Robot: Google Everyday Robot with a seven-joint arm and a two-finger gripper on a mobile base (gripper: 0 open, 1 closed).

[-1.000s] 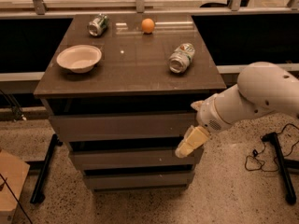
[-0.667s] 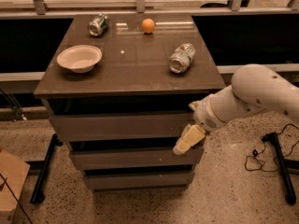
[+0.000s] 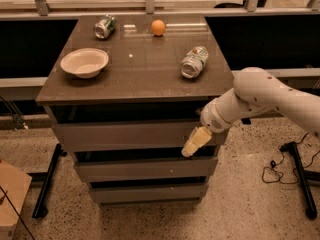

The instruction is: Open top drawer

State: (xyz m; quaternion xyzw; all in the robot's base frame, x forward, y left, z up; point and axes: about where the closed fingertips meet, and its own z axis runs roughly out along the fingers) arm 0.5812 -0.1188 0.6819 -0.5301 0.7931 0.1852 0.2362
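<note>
The top drawer (image 3: 125,135) is the uppermost of three grey drawers under the dark table top (image 3: 140,69). Its plain front panel shows below a dark gap beneath the top. My gripper (image 3: 196,142), cream-coloured at the end of the white arm (image 3: 260,96), is at the right end of that panel, over its lower edge. The two slimmer drawers (image 3: 145,170) sit below it.
On the table top are a white bowl (image 3: 84,62), a lying can (image 3: 104,27) at the back left, an orange (image 3: 158,27) and a second lying can (image 3: 194,62) near the right edge. A black stand and cables (image 3: 300,174) are on the floor at the right.
My gripper has moved a little left and down along the right end of the top drawer's front. The drawers and the table-top objects have not moved.
</note>
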